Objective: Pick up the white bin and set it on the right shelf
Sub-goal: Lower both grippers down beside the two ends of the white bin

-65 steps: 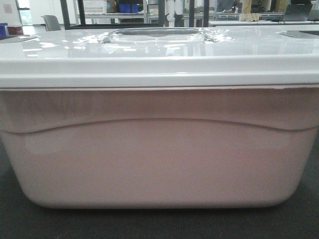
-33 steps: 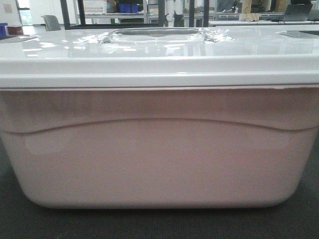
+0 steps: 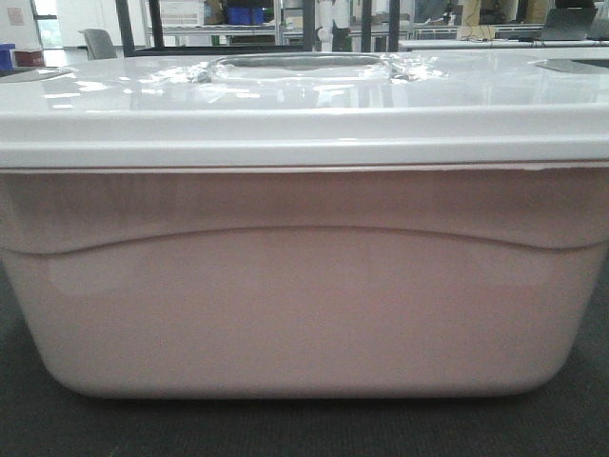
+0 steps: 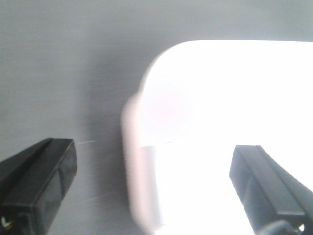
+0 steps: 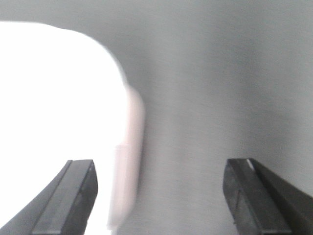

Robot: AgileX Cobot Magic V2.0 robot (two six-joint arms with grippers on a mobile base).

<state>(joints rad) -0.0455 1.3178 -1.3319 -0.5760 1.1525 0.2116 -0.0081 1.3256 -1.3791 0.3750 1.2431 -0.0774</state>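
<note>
In the front view, the bin (image 3: 304, 305) fills nearly the whole frame. It sits upright on a dark surface (image 3: 304, 428) with its lid (image 3: 304, 105) on and the handle recess (image 3: 300, 62) at top centre. Blue bins (image 3: 243, 14) and racks stand far behind it. I cannot pick out the shelf from here.

In the left wrist view, the left gripper (image 4: 152, 147) is spread wide above the bin's left end. 1 finger hangs over the grey surface outside the bin and the other over the glaring white lid, so the end wall lies between them. The picture is blurred and overexposed, and I cannot tell how high I am above the rim.

The right wrist view mirrors this. The right gripper (image 5: 160, 164) is also spread, straddling the bin's right end, and it holds nothing.

I judge the step to be the 2-handed grab. To do it well, I want both arms to come down evenly and keep each end wall centred between the fingers. Both should bite under the lid's lip at the same time, because a lopsided grip on this glossy plastic could tip the bin or let it slip.
</note>
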